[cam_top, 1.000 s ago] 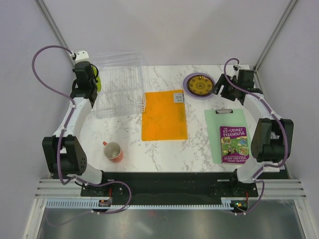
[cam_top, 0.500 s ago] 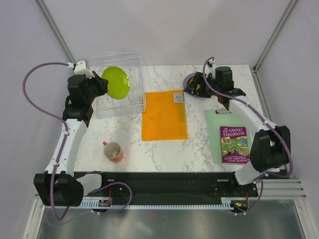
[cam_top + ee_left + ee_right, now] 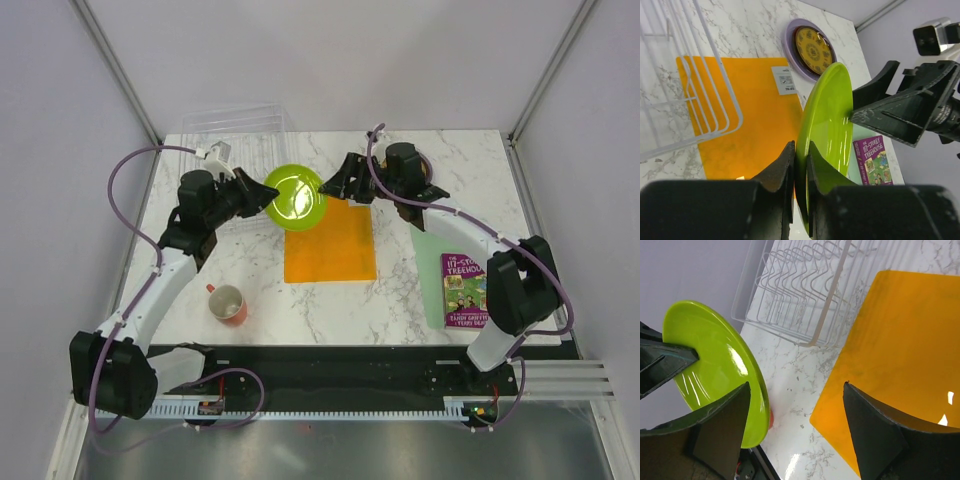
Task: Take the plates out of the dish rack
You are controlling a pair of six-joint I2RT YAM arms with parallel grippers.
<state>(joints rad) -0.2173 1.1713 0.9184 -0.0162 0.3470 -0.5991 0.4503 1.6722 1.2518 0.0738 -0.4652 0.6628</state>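
A lime green plate (image 3: 293,195) hangs on edge above the table's middle, over the far-left corner of the orange folder (image 3: 330,245). My left gripper (image 3: 801,150) is shut on its rim (image 3: 827,115). My right gripper (image 3: 796,390) is open right next to the plate's (image 3: 710,355) right side, with the rim just inside its left finger (image 3: 720,430) and no grip on it. A yellow patterned plate (image 3: 812,47) lies on a pale lavender plate (image 3: 790,50) at the back right. The clear dish rack (image 3: 235,135) stands at the back left, and its wire dividers (image 3: 800,290) hold nothing where they show.
A red mug (image 3: 228,303) stands at the front left. A purple book (image 3: 467,290) lies on a pale green clipboard (image 3: 432,240) at the right. The right arm reaches across the back of the table and covers the stacked plates in the top view.
The left arm lifted the green plate out of the rack and carried it right, to the table's middle. The right arm swung left from the stacked plates to meet it, still open.
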